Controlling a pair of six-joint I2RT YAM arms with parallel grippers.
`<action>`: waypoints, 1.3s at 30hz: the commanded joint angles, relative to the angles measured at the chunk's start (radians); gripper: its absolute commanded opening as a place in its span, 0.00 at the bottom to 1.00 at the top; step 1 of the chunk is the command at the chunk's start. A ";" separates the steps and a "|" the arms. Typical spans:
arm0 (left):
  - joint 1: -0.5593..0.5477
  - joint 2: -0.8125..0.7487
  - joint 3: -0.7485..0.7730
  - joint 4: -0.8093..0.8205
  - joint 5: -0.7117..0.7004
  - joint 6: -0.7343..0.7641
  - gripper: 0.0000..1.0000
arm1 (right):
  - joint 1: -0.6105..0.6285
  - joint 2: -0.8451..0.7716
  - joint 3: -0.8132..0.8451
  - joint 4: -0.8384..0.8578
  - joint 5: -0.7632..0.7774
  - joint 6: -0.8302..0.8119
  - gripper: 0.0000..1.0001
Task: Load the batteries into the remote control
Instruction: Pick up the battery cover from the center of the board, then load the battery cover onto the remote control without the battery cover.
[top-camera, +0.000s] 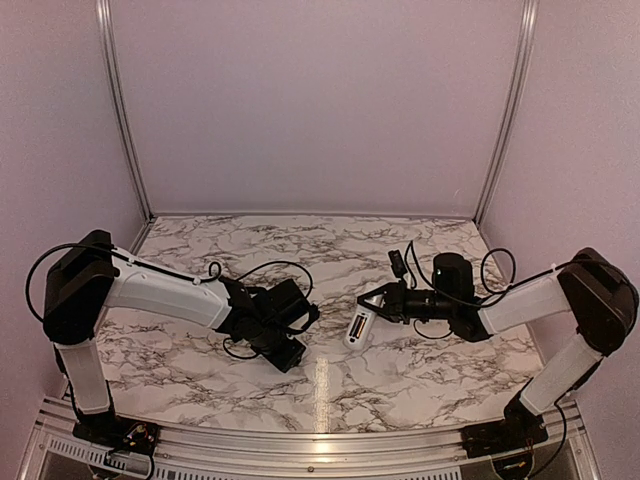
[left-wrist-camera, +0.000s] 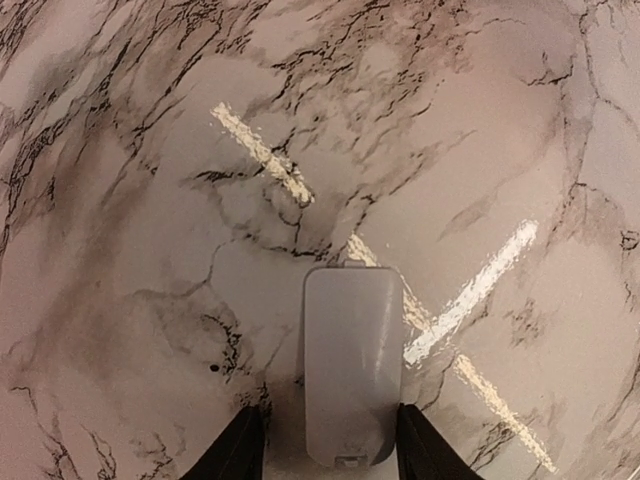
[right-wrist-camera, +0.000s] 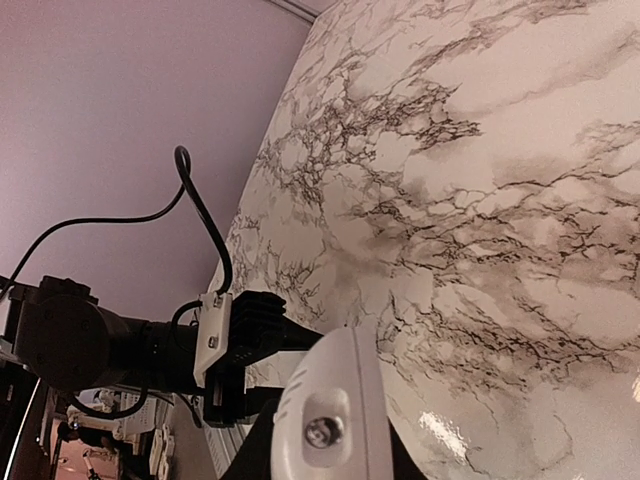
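Left wrist view shows the left end effector (left-wrist-camera: 328, 412) spread around a flat grey plastic cover (left-wrist-camera: 352, 365) on the marble surface (left-wrist-camera: 150, 150), where a crooked pinch could flick it away from the slim white plastic remote control (top-camera: 357, 328) gripped tight by the right end effector (top-camera: 378, 303).

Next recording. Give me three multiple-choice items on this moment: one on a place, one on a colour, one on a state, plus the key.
1. Where does the grey cover panel lie?
A) flat on the table, between the fingers of the left pincer
B) against the back wall
C) on an arm's base

2. What colour is the remote control?
A) black
B) white
C) red

3. How is the right pincer?
A) wide open, holding nothing
B) out of view
C) shut on the remote control

Key: 1 A, the left wrist view shows a fingertip on each side of it. 2 B, its casing is white from overhead. 3 C, it grips the remote's end.
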 joint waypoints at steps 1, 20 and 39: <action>-0.005 0.031 0.025 -0.069 0.026 0.035 0.45 | -0.016 0.012 -0.002 0.041 -0.010 0.008 0.00; -0.004 -0.028 0.038 -0.041 0.034 0.063 0.24 | -0.016 0.077 -0.005 0.119 -0.012 0.031 0.00; -0.063 -0.165 0.093 0.066 0.056 -0.078 0.20 | 0.086 0.162 -0.038 0.387 0.145 0.220 0.00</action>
